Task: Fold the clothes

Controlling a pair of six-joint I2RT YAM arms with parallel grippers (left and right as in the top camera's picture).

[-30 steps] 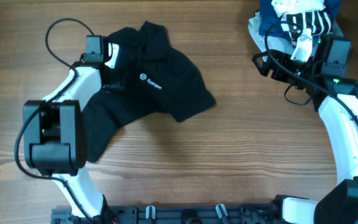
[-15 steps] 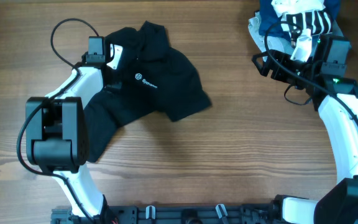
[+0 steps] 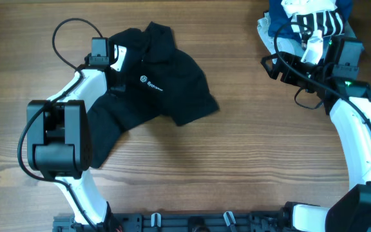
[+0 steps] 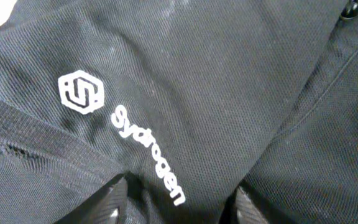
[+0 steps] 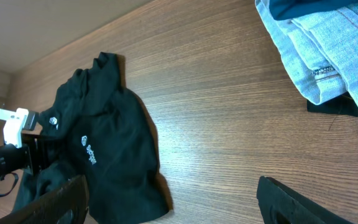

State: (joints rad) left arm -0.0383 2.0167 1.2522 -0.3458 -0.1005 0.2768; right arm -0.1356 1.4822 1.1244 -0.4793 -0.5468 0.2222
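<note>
The clothes, a crumpled black polo shirt (image 3: 166,90) with small white logo prints, lie on the wooden table at the left. In the left wrist view the shirt (image 4: 197,93) fills the frame. My left gripper (image 4: 179,202) is down on it near the chest logo, its fingers partly apart astride a raised ridge of fabric, with a dark gap beside each finger. From overhead the left gripper (image 3: 116,80) is at the shirt's left side, its tips lost against the black cloth. My right gripper (image 5: 173,199) hovers open and empty over bare table, far right of the shirt (image 5: 104,162).
A pile of other garments (image 3: 308,22), navy and black-and-white striped on pale blue-grey folded pieces (image 5: 328,50), sits at the table's back right corner beside the right arm (image 3: 353,122). A black cable (image 3: 69,32) loops behind the left arm.
The shirt's right corner has slid slightly left and the left wrist has barely moved. The right arm has not moved.
</note>
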